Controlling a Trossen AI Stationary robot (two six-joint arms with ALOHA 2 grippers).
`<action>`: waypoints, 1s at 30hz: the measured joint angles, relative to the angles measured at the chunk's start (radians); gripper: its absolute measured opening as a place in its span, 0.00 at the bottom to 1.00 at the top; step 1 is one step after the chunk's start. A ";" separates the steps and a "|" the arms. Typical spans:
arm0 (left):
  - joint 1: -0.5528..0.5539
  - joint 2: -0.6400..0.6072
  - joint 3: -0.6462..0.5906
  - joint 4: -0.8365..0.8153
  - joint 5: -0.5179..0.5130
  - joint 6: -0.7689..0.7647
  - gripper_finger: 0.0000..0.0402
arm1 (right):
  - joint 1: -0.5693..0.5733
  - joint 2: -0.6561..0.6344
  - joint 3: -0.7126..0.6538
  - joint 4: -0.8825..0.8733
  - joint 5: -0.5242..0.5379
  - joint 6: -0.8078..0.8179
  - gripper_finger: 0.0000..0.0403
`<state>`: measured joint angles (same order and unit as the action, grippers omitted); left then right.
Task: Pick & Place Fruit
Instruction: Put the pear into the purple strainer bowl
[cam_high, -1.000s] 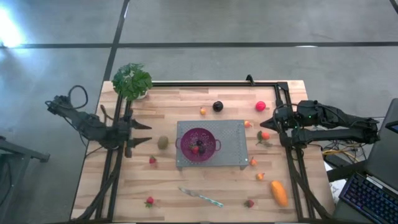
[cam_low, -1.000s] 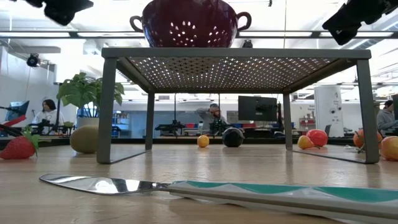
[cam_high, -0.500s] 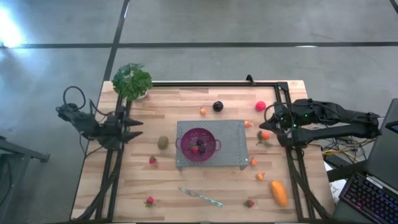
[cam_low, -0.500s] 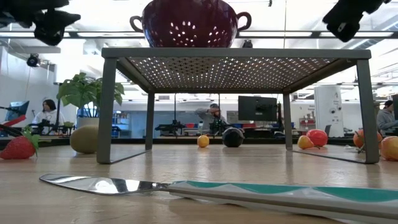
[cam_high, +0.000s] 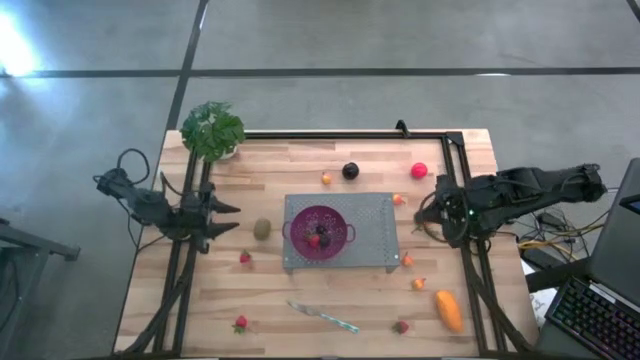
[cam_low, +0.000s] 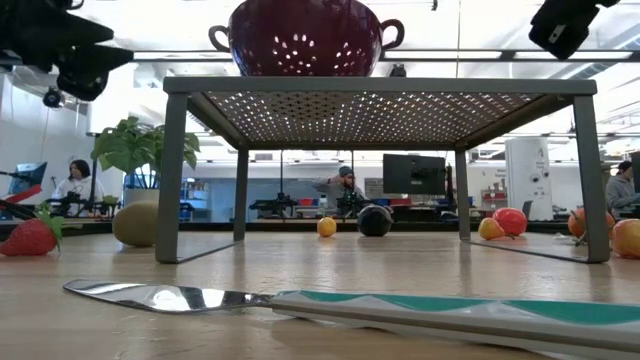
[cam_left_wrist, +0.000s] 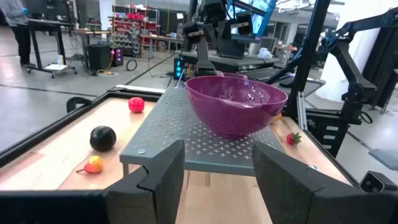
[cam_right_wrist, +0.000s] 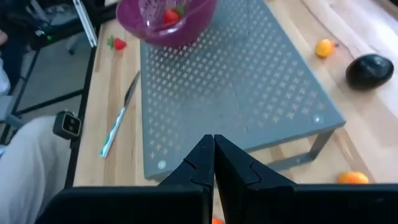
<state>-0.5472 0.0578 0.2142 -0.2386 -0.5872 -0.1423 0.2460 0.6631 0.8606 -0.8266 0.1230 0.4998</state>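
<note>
Your left gripper (cam_high: 222, 217) had lowered left of the rack (cam_high: 375, 215) in the last second, fingers partly spread, holding nothing. Kiwi (cam_high: 262, 229) sat just left of the rack, untouched; strawberries (cam_high: 313, 240) were already in the purple colander (cam_high: 319, 225) on the rack. Right gripper (cam_high: 428, 212) was over the table, right of the rack, pinched shut and empty. Likely you were between picks. No readable writing or brands anywhere.

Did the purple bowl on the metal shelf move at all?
No. The purple bowl sits on the same spot of the metal shelf as before, left of its middle, in the high view.
</note>
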 joint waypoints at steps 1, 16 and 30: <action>0.000 0.000 -0.009 0.002 0.000 -0.007 0.48 | 0.022 0.010 0.007 -0.012 0.018 0.020 0.02; 0.000 0.000 -0.056 -0.006 -0.015 -0.034 0.48 | 0.361 0.177 0.114 -0.171 0.187 0.378 0.02; 0.000 0.000 -0.056 -0.008 -0.015 -0.034 0.48 | 0.617 0.382 0.112 -0.241 0.244 0.724 0.02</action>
<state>-0.5472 0.0574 0.1581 -0.2467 -0.6019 -0.1761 0.8632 1.0446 0.9730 -1.0679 0.3673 1.2235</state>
